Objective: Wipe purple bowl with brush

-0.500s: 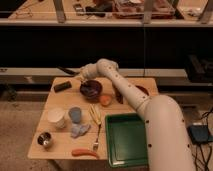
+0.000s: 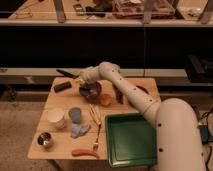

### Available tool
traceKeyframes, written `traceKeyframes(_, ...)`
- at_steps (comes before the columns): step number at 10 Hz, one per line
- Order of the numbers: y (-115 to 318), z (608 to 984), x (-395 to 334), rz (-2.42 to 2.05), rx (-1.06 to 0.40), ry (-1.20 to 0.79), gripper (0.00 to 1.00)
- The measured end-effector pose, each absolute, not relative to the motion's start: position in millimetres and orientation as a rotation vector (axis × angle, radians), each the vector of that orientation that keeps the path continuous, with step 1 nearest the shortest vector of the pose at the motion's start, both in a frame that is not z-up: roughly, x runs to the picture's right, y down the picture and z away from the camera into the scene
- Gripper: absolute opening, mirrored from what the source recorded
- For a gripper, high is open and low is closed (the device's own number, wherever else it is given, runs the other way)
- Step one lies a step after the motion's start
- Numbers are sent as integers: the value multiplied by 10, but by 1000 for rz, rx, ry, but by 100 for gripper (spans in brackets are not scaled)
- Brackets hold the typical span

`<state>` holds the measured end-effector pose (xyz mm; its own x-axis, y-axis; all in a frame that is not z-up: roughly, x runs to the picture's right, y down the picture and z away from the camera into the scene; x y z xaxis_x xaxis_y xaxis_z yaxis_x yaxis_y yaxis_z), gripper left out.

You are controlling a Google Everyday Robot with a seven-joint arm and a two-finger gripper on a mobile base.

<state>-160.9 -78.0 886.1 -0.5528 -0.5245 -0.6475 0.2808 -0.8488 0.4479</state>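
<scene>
the gripper (image 2: 82,77), closed on the brush (image 2: 65,73) jutting toward 10 o'clock, hangs just over the purple bowl's (image 2: 93,92) 11 o'clock rim on the surface (image 2: 52,101).

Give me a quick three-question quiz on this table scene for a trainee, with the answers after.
1. True or false: the gripper is at the purple bowl's far rim.
2. What lies just left of that bowl, as the camera sees it? A) black block B) fork C) metal bowl
3. Which stands nearer the green tray: the white cup or the grey-blue cup?
Key: 1 true; 2 A; 3 grey-blue cup.
</scene>
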Motion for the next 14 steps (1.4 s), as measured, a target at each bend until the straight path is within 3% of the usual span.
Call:
traceKeyframes(5,-778,8867,-1267,-2365,1064,-376,0)
traceKeyframes(11,-1129,9454,-1141,-2374,980,-365,0)
traceKeyframes(14,-1216,9552,-1428,-2390,1016,-393,0)
